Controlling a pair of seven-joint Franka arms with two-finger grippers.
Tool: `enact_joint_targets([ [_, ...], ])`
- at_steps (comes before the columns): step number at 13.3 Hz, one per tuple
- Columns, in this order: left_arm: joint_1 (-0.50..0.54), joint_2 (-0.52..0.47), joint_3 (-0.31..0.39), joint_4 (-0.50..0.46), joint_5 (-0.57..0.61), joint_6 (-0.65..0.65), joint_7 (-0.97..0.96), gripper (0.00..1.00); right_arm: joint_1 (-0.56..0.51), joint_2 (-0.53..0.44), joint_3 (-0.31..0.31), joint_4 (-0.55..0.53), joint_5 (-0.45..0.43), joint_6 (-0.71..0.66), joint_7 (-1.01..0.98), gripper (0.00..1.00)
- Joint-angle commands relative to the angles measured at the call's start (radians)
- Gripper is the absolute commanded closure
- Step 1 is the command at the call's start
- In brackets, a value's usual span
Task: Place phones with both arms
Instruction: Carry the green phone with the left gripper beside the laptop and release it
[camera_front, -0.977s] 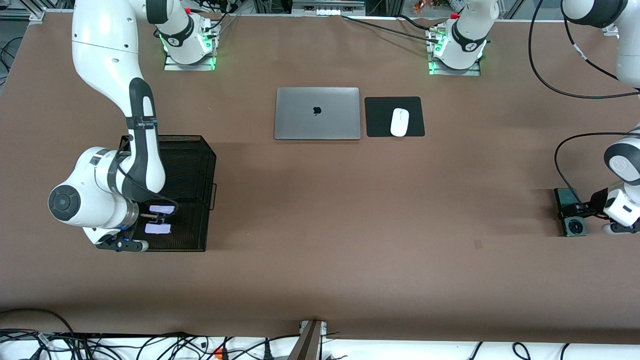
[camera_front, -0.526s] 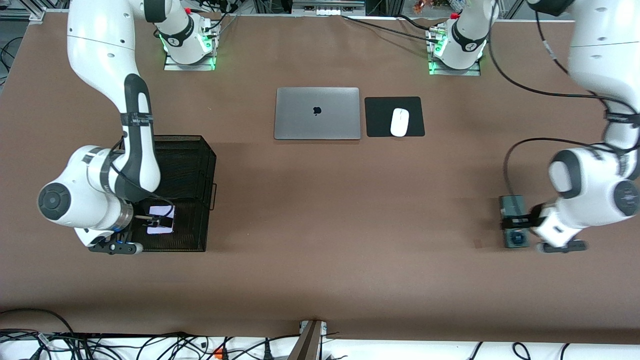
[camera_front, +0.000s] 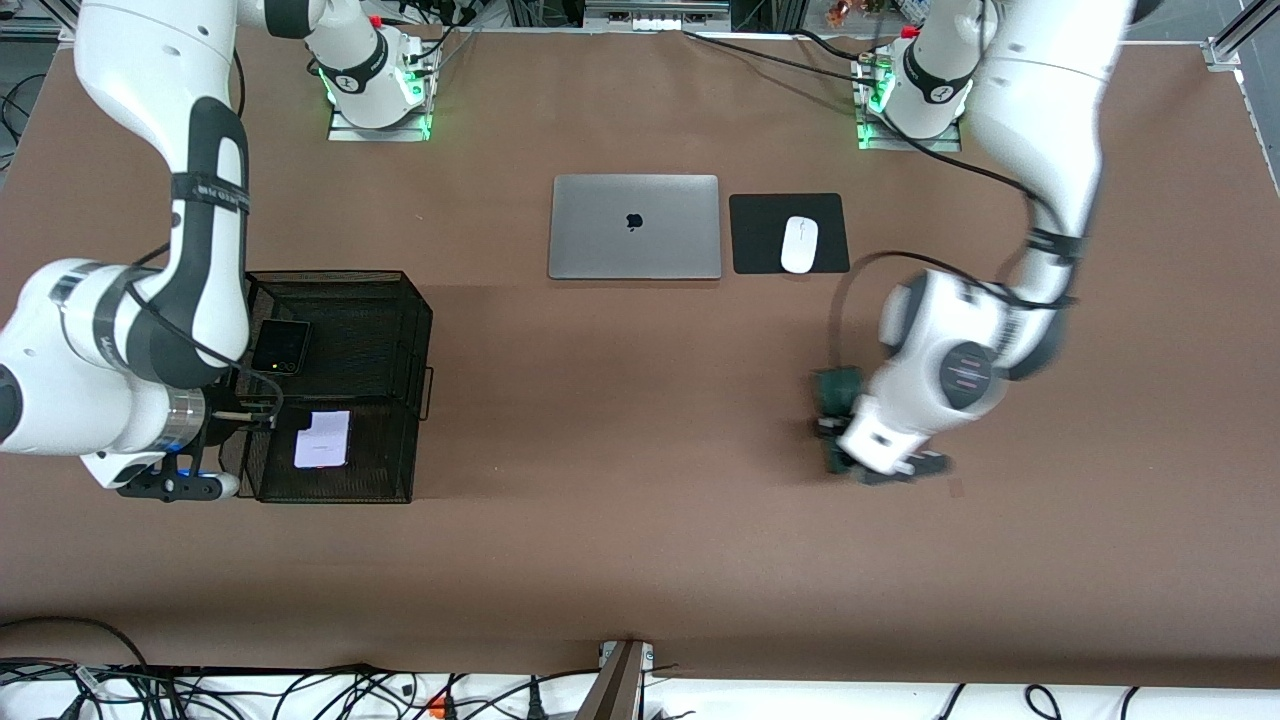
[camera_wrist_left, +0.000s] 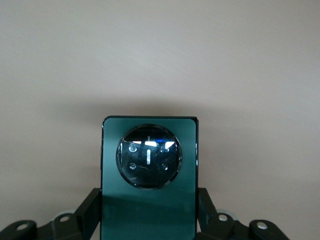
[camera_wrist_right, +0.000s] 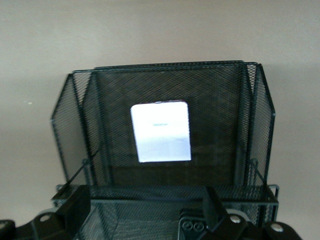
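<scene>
The pale lilac-white phone (camera_front: 322, 440) lies flat in the black mesh basket (camera_front: 418, 330), in its compartment nearer the front camera; it also shows in the right wrist view (camera_wrist_right: 161, 131). The black flip phone (camera_front: 280, 346) lies in the farther compartment, and its corner shows in the right wrist view (camera_wrist_right: 192, 225). My right gripper (camera_front: 250, 415) is open and empty over the basket's wall (camera_wrist_right: 165, 80) at the right arm's end. My left gripper (camera_front: 838, 428) is shut on the dark green phone (camera_front: 835, 388), held above the bare table; its camera ring shows in the left wrist view (camera_wrist_left: 149, 156).
A closed silver laptop (camera_front: 634, 227) and a white mouse (camera_front: 799, 244) on a black pad (camera_front: 760, 235) lie near the arms' bases. Cables run along the table's front edge.
The right gripper rose away from the lilac-white phone in the basket and drew back toward the right arm's end. The left arm swept the green phone from its end of the table toward the middle.
</scene>
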Motion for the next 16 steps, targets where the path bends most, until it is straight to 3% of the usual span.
enact_joint_targets([
  [1, -0.168, 0.049, 0.021, 0.105, 0.016, -0.04, -0.182, 1.0, 0.014, -0.047, 0.001, 0.011, 0.013, -0.053, 0.035, 0.01],
  [5, -0.323, 0.207, 0.032, 0.335, 0.016, -0.031, -0.307, 1.0, 0.029, -0.076, 0.003, 0.005, 0.01, -0.073, 0.038, 0.01],
  [9, -0.363, 0.343, 0.04, 0.539, 0.016, 0.021, -0.31, 1.0, 0.035, -0.075, 0.005, 0.003, 0.01, -0.07, 0.039, 0.01],
  [10, -0.389, 0.36, 0.055, 0.541, 0.021, 0.052, -0.31, 1.0, 0.035, -0.075, 0.005, 0.003, 0.01, -0.07, 0.038, 0.01],
  [12, -0.487, 0.394, 0.159, 0.546, 0.036, 0.068, -0.333, 1.0, 0.035, -0.075, 0.005, 0.002, 0.01, -0.07, 0.038, 0.01],
  [16, -0.527, 0.428, 0.176, 0.546, 0.04, 0.091, -0.41, 1.0, 0.037, -0.075, 0.005, 0.0, 0.01, -0.07, 0.038, 0.01],
])
